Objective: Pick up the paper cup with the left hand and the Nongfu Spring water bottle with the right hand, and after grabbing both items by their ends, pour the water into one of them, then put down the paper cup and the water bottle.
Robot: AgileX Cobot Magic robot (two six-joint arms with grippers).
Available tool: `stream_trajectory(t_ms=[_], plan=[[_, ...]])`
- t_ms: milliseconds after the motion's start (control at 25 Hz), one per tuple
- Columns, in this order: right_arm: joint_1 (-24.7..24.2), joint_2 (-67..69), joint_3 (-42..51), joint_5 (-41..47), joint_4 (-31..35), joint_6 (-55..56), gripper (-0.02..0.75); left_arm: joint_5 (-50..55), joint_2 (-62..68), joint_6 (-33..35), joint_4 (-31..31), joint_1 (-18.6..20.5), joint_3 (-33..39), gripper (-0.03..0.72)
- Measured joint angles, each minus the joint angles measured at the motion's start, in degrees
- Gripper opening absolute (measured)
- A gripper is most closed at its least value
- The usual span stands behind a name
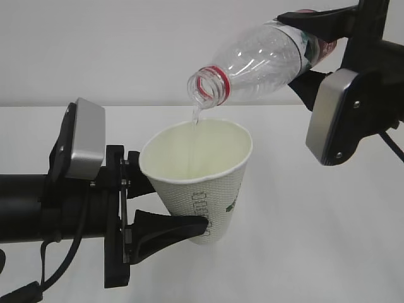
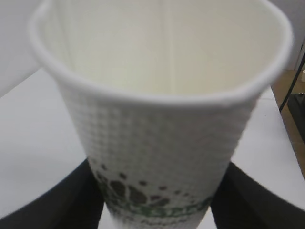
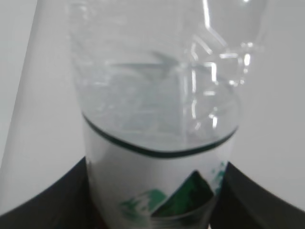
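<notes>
My left gripper (image 1: pixel 180 211) is shut on the lower end of the white paper cup (image 1: pixel 202 183), which tilts its mouth up and slightly to the left. In the left wrist view, black fingers (image 2: pixel 52 200) flank the cup (image 2: pixel 162 119) on both sides of the gripper (image 2: pixel 157 205). My right gripper (image 1: pixel 309 50) is shut on the labelled base end of the Nongfu Spring water bottle (image 1: pixel 265 53). The bottle is tipped neck-down to the left. A thin stream of water (image 1: pixel 196 117) falls from its red-ringed mouth into the cup. In the right wrist view, the bottle (image 3: pixel 157 95) sits in the gripper (image 3: pixel 155 200) with water (image 3: pixel 133 105) inside.
The white table (image 1: pixel 315 240) lies beneath both arms, and a plain white wall stands behind. Both the cup and the bottle hang in the air above the tabletop.
</notes>
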Motion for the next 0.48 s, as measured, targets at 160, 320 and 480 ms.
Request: stream_trajectory(t_ms=[160,320,480], plan=[[0.00,0.00,0.00,0.00,0.00,-0.20,0.451,0.00,0.00,0.00,0.00,0.00,0.00,0.464],[0.00,0.00,0.00,0.00,0.00,-0.37,0.451,0.00,0.00,0.00,0.00,0.00,0.00,0.464],[0.00,0.00,0.00,0.00,0.00,-0.46,0.451,0.00,0.00,0.00,0.00,0.00,0.00,0.464]])
